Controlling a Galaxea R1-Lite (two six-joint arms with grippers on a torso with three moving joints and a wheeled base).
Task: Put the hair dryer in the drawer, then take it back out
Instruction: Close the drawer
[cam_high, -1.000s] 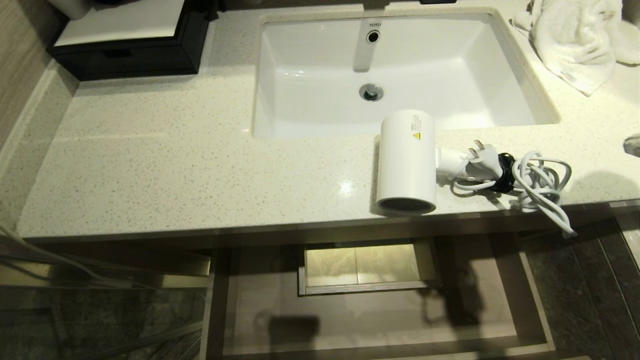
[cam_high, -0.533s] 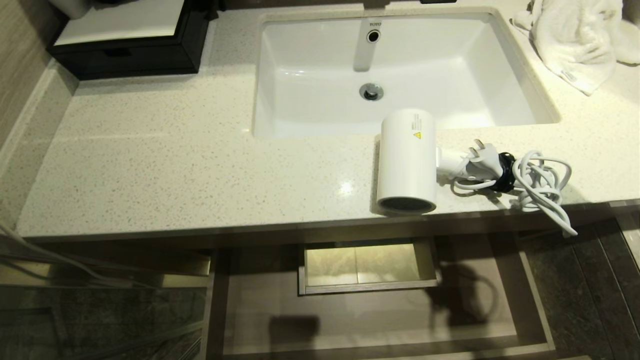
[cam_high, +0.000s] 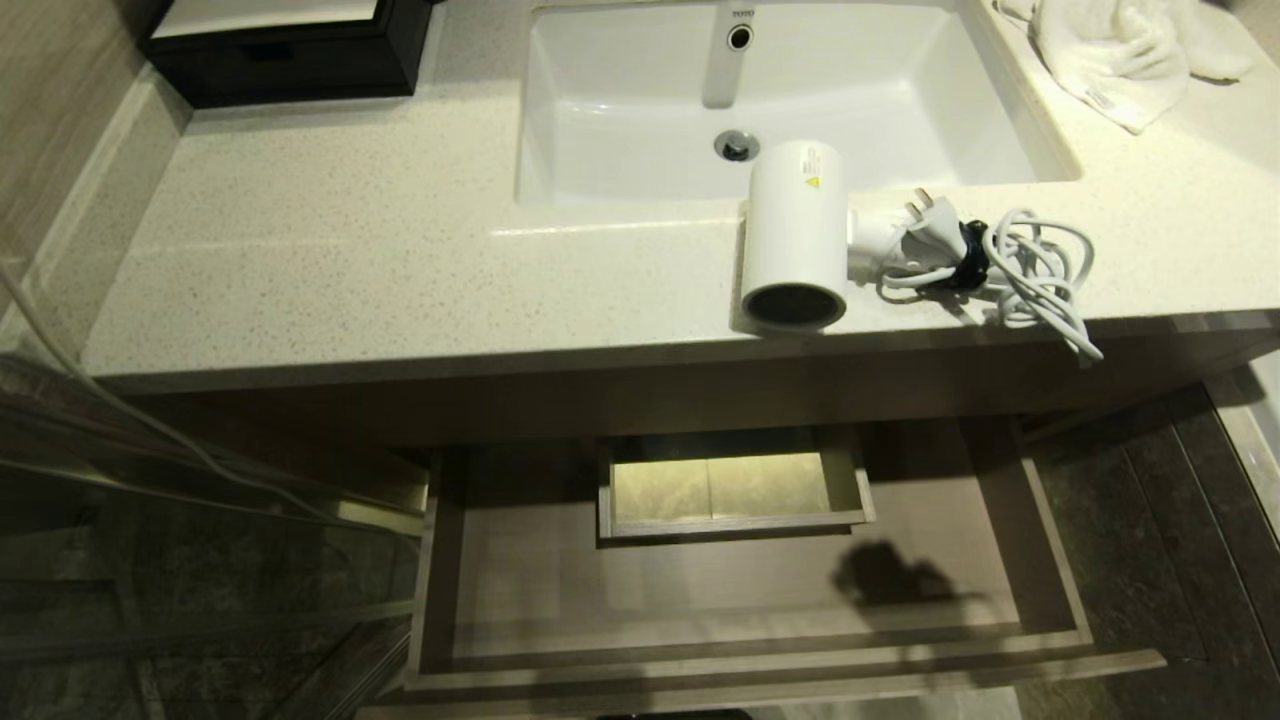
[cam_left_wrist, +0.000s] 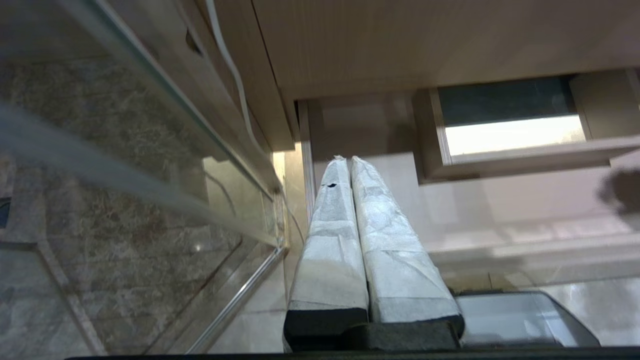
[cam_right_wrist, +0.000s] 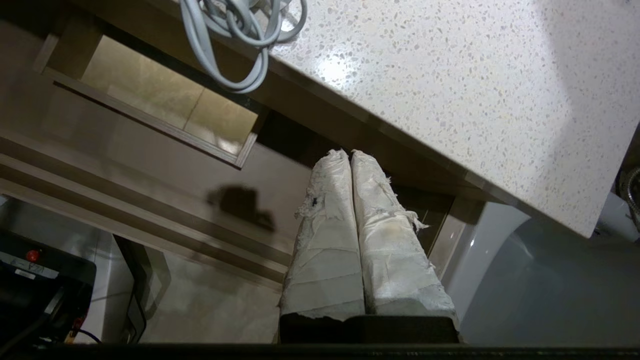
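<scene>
You have the drawer (cam_high: 760, 590) pulled out below the vanity, and nothing lies in it that you can see: only its bare wood-grain floor, the boxed cut-out (cam_high: 730, 485) at mid-back, and a small shadow. The hair dryer (cam_high: 795, 235) lies on its side on the surface (cam_high: 350, 250), near the front edge and just in front of the sink (cam_high: 620, 110), with its handle pointing toward the bundled cord (cam_high: 1035, 270) and plug (cam_high: 925, 225); one loop of cord hangs over the edge. So, judging from how things lie, either neither half of the job is done or both are; these views cannot tell you which.

Neither arm shows from the head. The right pincer (cam_right_wrist: 350, 155) has its wrapped fingers pressed together with nothing between them; it hangs below the surface's front edge, over the drawer's right side, with the cord loop up ahead of it. The left pincer (cam_left_wrist: 347, 161) is likewise closed and empty, parked low by the drawer's left corner beside a glass panel (cam_left_wrist: 150, 165).

If the placing is still to come, you need to spread the right pincer's fingers and reach up to the dryer.
</scene>
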